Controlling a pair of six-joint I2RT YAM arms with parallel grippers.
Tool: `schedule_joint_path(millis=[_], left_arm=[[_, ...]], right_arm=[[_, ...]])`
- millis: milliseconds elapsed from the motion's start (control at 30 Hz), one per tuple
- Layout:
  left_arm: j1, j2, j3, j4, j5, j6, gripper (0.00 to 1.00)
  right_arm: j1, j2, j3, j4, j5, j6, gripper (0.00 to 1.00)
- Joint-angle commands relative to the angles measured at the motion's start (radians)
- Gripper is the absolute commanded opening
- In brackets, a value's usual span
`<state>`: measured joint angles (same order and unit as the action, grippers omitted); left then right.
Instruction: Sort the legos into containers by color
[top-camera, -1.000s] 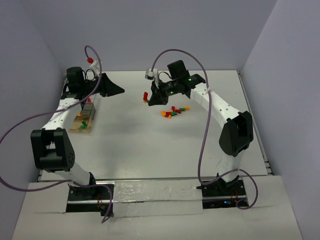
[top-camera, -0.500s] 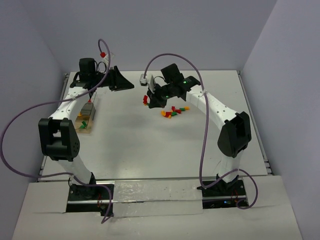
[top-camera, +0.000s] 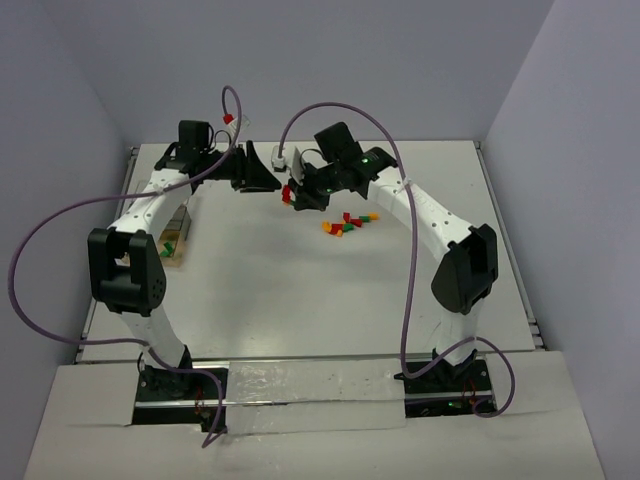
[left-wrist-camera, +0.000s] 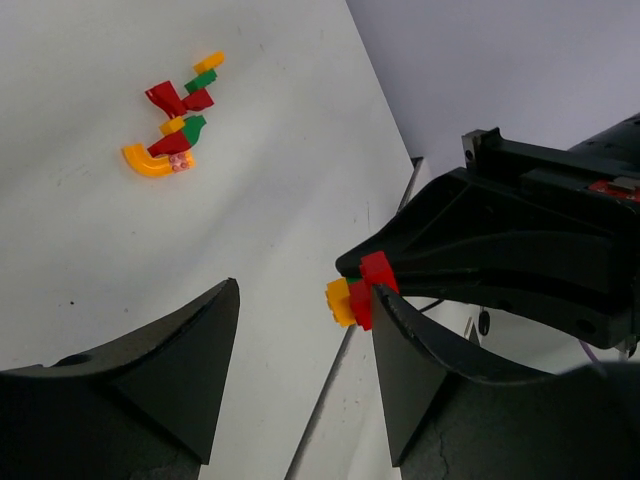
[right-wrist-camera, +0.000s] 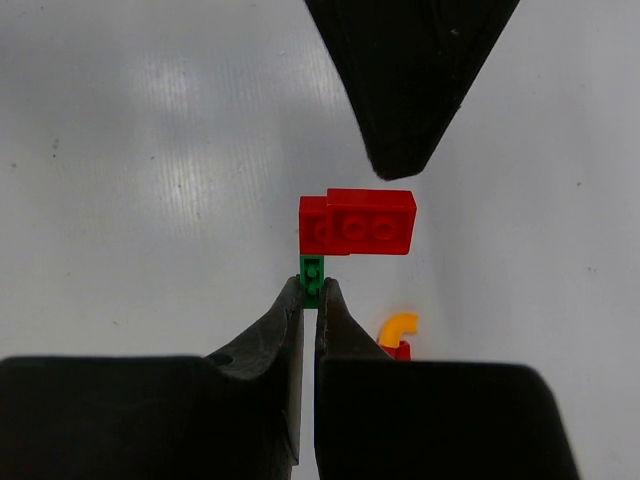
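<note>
- Pinching a green brick, the right fingers (right-wrist-camera: 270, 340) are clamped on a small red, green and yellow cluster (right-wrist-camera: 357, 222) held above the tabletop (top-camera: 300, 290).
- Left fingers (left-wrist-camera: 170, 370) stand apart, tips just beside that cluster.
- Loose legos (top-camera: 347, 224) lie heaped nearby.
- Containers (top-camera: 172, 252) sit at the tabletop's left edge, close together.

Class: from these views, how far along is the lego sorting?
Done: a few legos sit in the containers. In hand: the right end effector pinches a joined red-green cluster, open left end effector beside it. Left: the loose pile on the table.
</note>
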<state>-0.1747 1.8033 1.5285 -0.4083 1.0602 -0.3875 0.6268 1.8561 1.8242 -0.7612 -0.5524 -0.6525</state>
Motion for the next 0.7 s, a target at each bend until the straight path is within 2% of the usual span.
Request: schedule_joint_path(millis=[0, 300, 667], left_arm=[[-0.005, 0.007, 0.056, -0.036, 0.073, 0.046, 0.65], [-0.012, 0.017, 0.073, -0.051, 0.122, 0.068, 0.64], [-0.04, 0.074, 0.143, -0.142, 0.103, 0.108, 0.6]], right_arm=[[0.016, 0.024, 0.056, -0.045, 0.021, -0.036, 0.0], [0.026, 0.034, 0.058, -0.061, 0.042, -0.058, 0.0], [0.04, 0.042, 0.072, -0.049, 0.066, -0.081, 0.0]])
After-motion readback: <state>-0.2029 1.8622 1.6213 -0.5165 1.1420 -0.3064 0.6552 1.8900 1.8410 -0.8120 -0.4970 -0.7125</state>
